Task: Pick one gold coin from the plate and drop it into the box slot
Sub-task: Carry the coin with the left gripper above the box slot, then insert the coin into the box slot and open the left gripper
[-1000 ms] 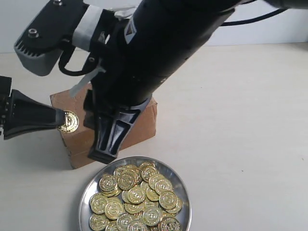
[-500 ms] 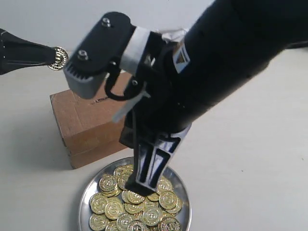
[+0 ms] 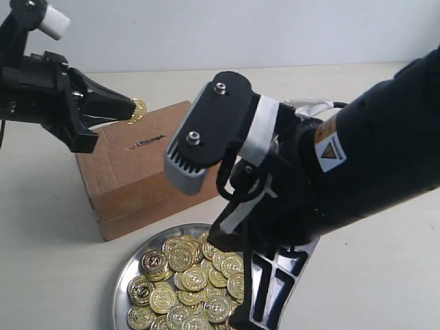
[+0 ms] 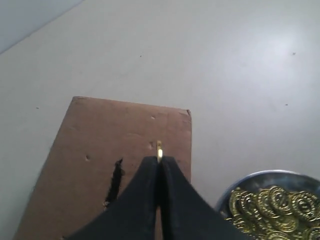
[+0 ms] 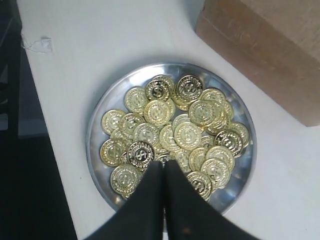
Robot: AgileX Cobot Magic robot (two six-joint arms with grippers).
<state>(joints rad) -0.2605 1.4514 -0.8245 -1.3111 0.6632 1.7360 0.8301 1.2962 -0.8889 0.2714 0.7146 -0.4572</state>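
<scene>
Pale tabletop (image 3: pixel 295 82) around box (image 3: pixel 137 172), plate (image 3: pixel 129 271).

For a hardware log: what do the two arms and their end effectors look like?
The right arm is a black tube with a yellow triangular warning sticker, a white band, a grey ribbed housing with two screws, and a black cable. The left end effector and the right end effector both have black fingers tapering to narrow tips. A white cap sits on the left arm.
</scene>
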